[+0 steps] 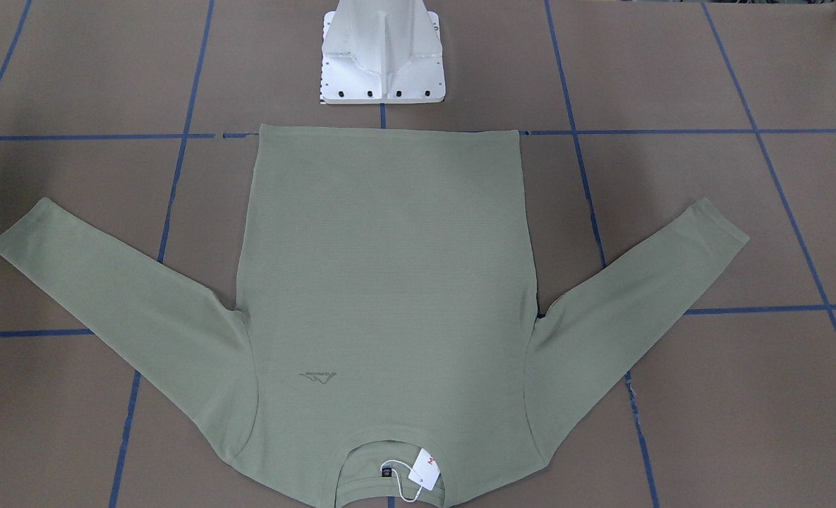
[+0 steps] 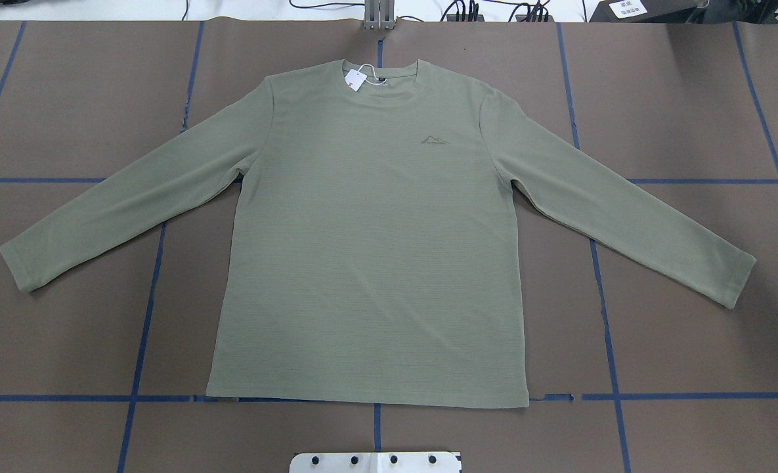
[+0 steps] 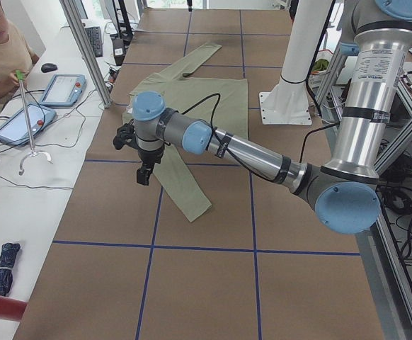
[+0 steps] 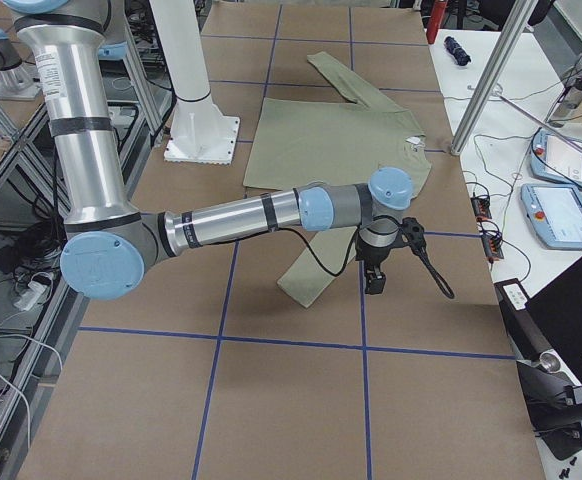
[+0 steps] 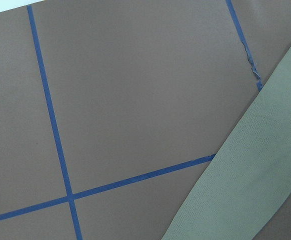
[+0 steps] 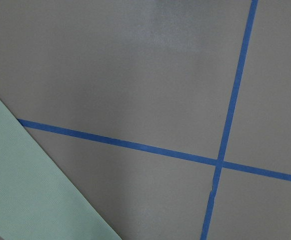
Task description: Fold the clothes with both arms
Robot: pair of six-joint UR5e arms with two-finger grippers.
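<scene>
The shirt (image 2: 369, 263) lies flat mid-frame on the bench (image 2: 67, 118). For the left end effector (image 3: 143, 177) and right end effector (image 4: 375, 287), the finger spread cannot be told.

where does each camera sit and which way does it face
Front-facing: across the table, steeply down on the pale sage-green long-sleeved knit shirt, collar nearest; only the white metal pedestal base and a bit of an arm at the right edge show.
Overhead: behind the robot, facing forward; hem nearest, base edge only.
Exterior left: table end; silver-and-grey left arm near, end effector by a sleeve.
Exterior right: opposite end; right arm near.
Left wrist: down on brown blue-taped table, sleeve edge; no body.
Right wrist: likewise.
Shared: front-facing and overhead show the whole shirt, from opposite sides.
</scene>
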